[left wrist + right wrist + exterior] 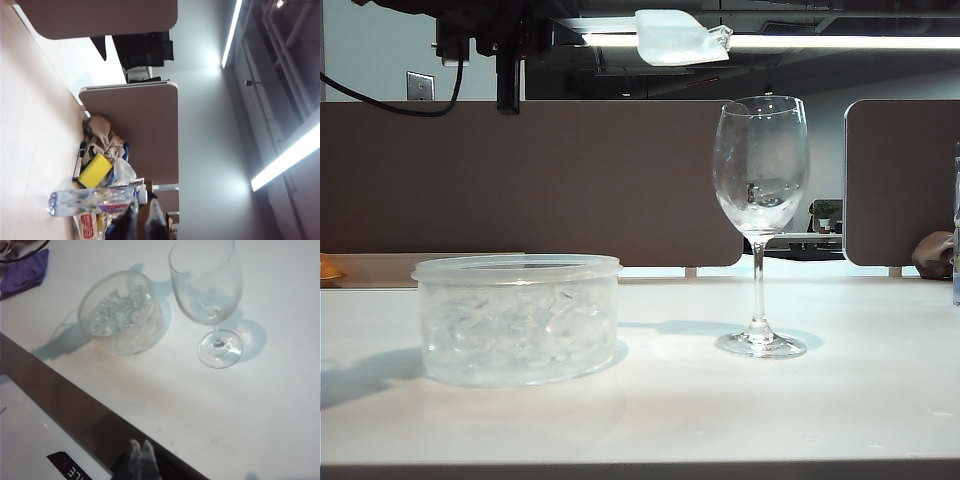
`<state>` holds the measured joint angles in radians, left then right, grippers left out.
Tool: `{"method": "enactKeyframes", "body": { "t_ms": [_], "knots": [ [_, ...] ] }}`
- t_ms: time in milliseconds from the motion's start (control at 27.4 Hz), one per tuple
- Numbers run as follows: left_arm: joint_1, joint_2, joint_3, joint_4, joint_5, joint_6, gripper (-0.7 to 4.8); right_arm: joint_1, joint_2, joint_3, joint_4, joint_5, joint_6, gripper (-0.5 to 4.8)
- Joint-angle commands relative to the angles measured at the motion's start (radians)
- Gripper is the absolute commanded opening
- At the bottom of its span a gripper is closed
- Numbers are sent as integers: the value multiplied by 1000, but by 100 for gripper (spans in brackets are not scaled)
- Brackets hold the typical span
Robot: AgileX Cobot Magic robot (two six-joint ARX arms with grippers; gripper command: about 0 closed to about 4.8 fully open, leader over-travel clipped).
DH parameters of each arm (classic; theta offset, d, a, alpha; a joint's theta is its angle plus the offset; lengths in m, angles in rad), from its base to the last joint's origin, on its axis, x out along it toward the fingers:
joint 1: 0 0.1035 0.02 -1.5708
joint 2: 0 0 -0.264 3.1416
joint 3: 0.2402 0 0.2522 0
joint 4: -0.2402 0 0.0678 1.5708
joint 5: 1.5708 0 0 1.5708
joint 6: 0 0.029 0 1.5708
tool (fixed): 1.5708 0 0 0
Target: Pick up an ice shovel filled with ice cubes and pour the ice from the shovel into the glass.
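- Left gripper [142, 210]: high above the tabletop at the upper left of the exterior view; fingers close together, clamped on the ice shovel's handle, though the contact itself is lost against the ceiling light [840, 42]
- Ice shovel [675, 38]: aloft, well clear of everything below; long axis about level, bowl pointing toward the glass side, handle running back toward the left gripper; bowl hangs above the gap between tub and glass, short of the glass rim; contents cannot be made out
- Right gripper [142, 462]: raised and near the tabletop's front edge, fingertips together, holding nothing, well apart from tub and glass
- Glass [761, 160]: upright on its round foot, right of centre, mouth open upward; a small clear piece lies at the bottom of its bowl
- Tub [517, 318]: round, clear, low, left of the glass and apart from it, mouth open
- Ice cubes [520, 335]: heaped inside the tub
- Tabletop [720, 410]: white, bare in front of and right of the glass; open room on all sides of its foot
- Partitions [570, 180]: brown panels along the far edge
- Purple cloth [25, 270]: beyond the tub, near a tabletop edge
- Water bottle [90, 200], yellow sponge [95, 170]: among clutter at the tabletop's far right end
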<state>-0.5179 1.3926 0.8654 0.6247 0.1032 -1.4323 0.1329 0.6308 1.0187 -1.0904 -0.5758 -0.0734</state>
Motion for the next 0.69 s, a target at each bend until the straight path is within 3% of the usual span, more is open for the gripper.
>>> {"method": "enactKeyframes", "body": {
  "t_ms": [37,694],
  "knots": [
    [-1,-4,6,18,-11,17,-6,0,-2,5,10,-3,-6,-5],
    [-27,8,35,-16,-15,49,-6,0,-2,5,10,-3,-6,-5]
  ]
}}
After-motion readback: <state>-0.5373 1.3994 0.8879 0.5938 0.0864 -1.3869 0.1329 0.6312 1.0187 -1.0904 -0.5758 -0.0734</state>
